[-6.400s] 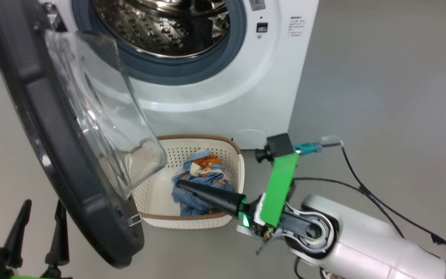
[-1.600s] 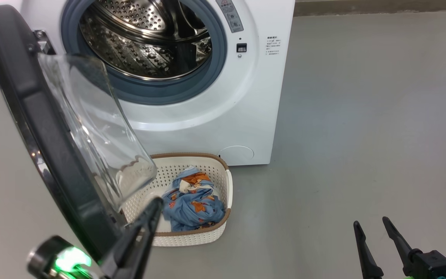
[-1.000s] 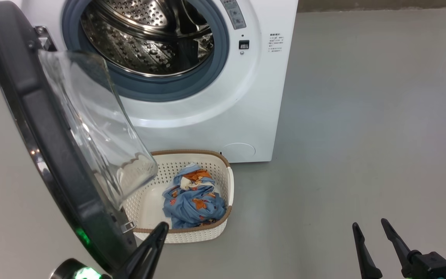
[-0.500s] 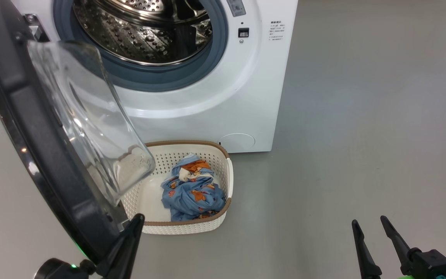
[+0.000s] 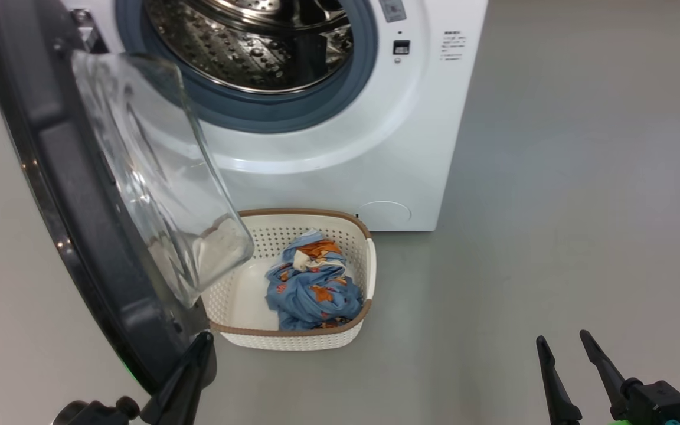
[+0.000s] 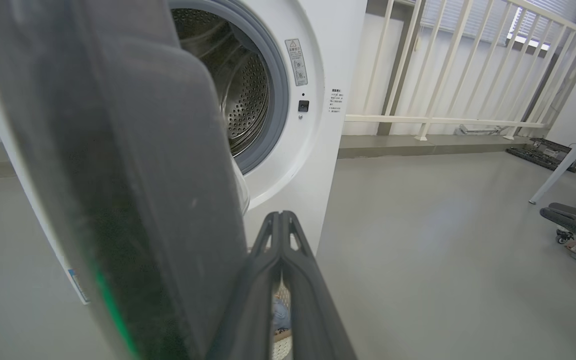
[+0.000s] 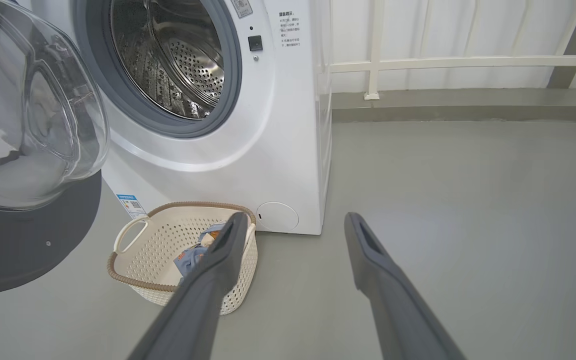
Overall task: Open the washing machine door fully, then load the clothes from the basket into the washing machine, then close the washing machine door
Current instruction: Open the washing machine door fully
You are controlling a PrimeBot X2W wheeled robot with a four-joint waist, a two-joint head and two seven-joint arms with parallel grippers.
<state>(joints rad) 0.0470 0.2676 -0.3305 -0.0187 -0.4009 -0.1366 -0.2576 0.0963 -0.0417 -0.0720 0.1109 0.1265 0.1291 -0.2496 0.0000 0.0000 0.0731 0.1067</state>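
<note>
Step in hand: opening the washing machine door [image 5: 80, 195] fully; it stands swung out but hangs partly over the basket [image 5: 245, 327], by my judgement not yet wide enough
Left hand [image 5: 201, 348]: fingers pressed together, nothing held; tip at the door's lower rim
Right hand [image 5: 564, 348]: fingers spread wide, empty; low at the right, well apart from the basket
Clothes [image 5: 313, 289]: bundled in the basket on the floor, just before the washing machine [image 5: 387, 136]
Next move: likely push the door rim further out; then reach for the clothes
Against six seconds ago: right hand then reached over the clothes; left hand was spread and off the door
</note>
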